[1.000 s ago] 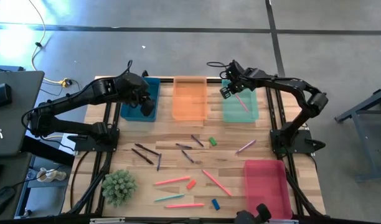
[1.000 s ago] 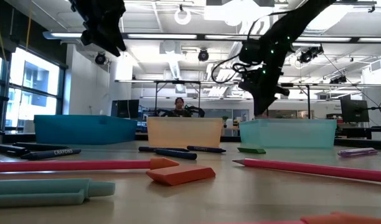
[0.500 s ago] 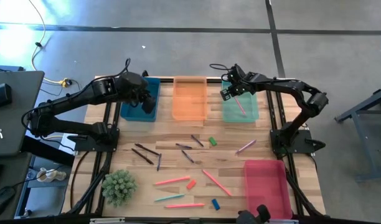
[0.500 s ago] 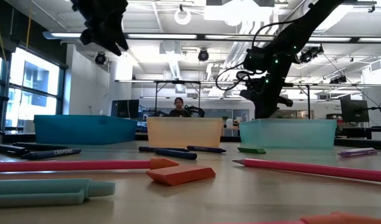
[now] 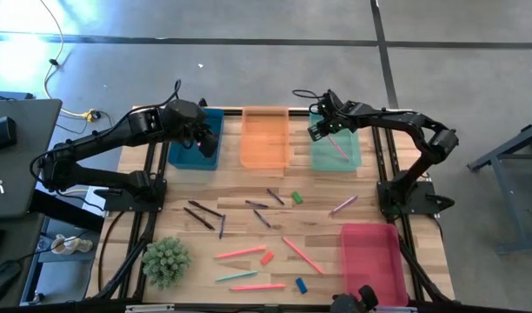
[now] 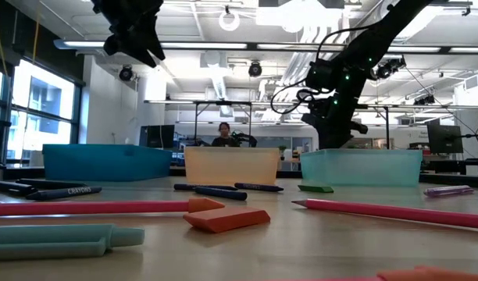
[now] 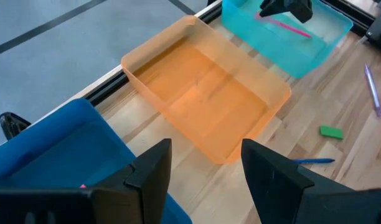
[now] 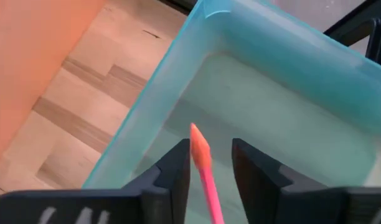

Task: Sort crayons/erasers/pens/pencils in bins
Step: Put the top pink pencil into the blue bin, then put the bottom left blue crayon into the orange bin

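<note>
Right gripper [image 8: 206, 171] has lowered into light green-teal plastic bin [image 5: 335, 152], fingers now apart around salmon-pink pencil [image 8: 206, 165]; release step, next retract.

Left gripper [image 7: 206, 180] open, over blue bin [image 5: 196, 139].

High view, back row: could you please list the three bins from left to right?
Dark blue-teal bin → orange bin → light green-teal bin, which has a pink pencil in it.

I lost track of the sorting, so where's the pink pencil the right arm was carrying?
In the high view the pink pencil lies slanted inside the light green-teal bin at the table's far right, just under the right gripper.
</note>
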You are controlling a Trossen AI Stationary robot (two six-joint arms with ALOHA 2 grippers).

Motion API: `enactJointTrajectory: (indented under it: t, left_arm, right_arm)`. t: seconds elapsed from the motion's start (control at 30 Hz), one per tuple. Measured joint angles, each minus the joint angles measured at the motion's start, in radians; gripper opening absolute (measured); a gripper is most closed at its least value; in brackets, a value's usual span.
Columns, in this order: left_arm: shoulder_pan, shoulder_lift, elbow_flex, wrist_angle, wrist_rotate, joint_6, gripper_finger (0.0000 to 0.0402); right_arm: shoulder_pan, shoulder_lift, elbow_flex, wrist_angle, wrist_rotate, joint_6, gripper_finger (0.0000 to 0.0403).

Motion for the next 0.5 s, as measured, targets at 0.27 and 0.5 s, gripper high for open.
enactJointTrajectory:
  t: [0.27, 0.5]
  left_arm:
    - [0.000, 0.000, 0.000, 0.000, -0.001, 0.000, 0.0181]
    - [0.000, 0.000, 0.000, -0.005, -0.023, -0.081, 0.0191]
  right_arm:
    - [-0.019, 0.000, 0.037, 0.002, 0.004, -0.033, 0.0123]
    - [-0.060, -0.001, 0.101, -0.042, -0.005, -0.075, 0.0123]
